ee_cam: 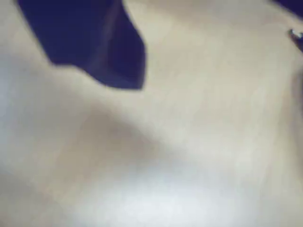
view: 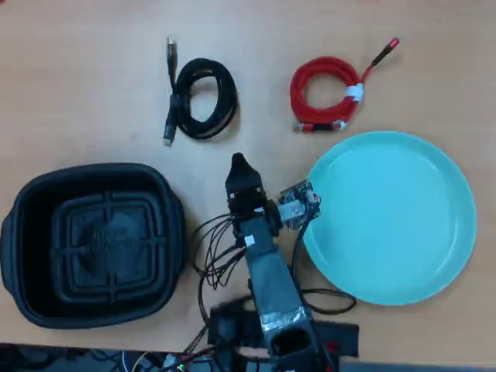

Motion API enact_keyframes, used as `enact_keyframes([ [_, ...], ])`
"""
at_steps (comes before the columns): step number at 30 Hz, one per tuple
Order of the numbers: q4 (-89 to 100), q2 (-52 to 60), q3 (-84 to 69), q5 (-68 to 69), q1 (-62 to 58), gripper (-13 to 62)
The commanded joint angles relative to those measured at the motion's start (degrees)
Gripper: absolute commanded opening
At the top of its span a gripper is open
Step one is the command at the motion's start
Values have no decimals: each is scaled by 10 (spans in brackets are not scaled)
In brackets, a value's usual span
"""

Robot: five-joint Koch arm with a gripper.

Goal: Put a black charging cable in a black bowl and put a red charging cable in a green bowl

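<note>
Overhead view first: we see neither cable moved yet. Black cable (view: 203,98) lies coiled on the table (view: 77,77), beyond the black bowl (view: 94,242), which is empty. Red cable (view: 325,94) sits just above the green bowl (view: 387,217), also empty. Gripper (view: 239,165) points between the two coils, holding nothing; we cannot tell how far its jaws are parted. Both placements remain, we judge. No readable writing.

Wrist view: blurred; dark jaw over bare wood, no cable, no labels.

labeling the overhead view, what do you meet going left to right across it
black bowl → black charging cable → gripper → red charging cable → green bowl
</note>
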State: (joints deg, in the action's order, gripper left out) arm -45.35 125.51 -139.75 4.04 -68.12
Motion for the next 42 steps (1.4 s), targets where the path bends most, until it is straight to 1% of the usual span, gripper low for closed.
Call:
enact_keyframes([
  [1, -16, 6, 98, 0, 0, 569],
  [8, -214, 2, 337, -4, 2, 570],
  [11, -265, -1, 408, -21, -3, 571],
  [13, -270, -17, 437, -27, -18, 572],
  [17, -293, -111, 494, -25, -30, 571],
  [21, -299, -167, 515, -22, -27, 567],
  [26, -307, -210, 541, -19, -31, 568],
  [28, -325, -214, 569, -18, -40, 567],
  [32, -373, -264, 644, -18, -58, 567],
  [37, -425, -269, 749, -19, -18, 567],
  [42, -422, -299, 780, -41, 36, 568],
])
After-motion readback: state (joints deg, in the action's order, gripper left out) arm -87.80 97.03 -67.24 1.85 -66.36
